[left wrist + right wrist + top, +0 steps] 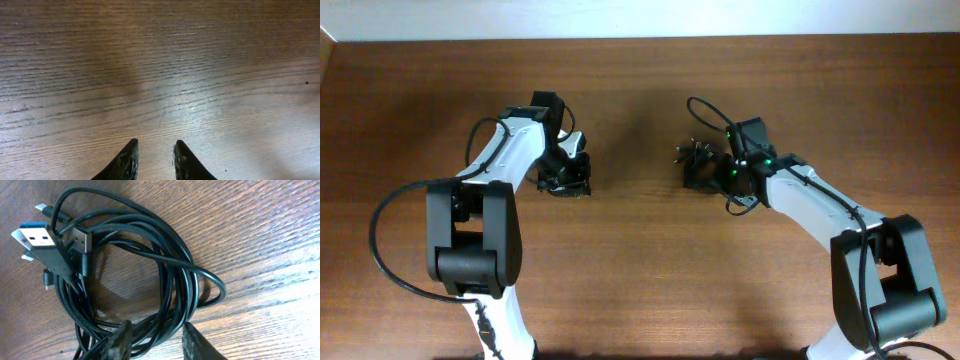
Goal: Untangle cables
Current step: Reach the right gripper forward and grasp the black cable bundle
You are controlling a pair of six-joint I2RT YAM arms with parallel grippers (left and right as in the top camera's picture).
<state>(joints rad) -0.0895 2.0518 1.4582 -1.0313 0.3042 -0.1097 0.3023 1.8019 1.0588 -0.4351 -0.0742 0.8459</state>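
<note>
Closing on the several strands between the right gripper's fingers was judged best. The right gripper [159,327] stood part open, nothing held, at the edge of the cables [74,305]. The left gripper [156,142], also part open and empty, was poised over the table [160,60], well apart.

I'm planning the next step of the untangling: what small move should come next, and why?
Probably close the right gripper on the cables lying between its open fingers. They form one coiled bundle, plugs bunched at one side, and the left gripper hangs open over bare table, away from them.
</note>
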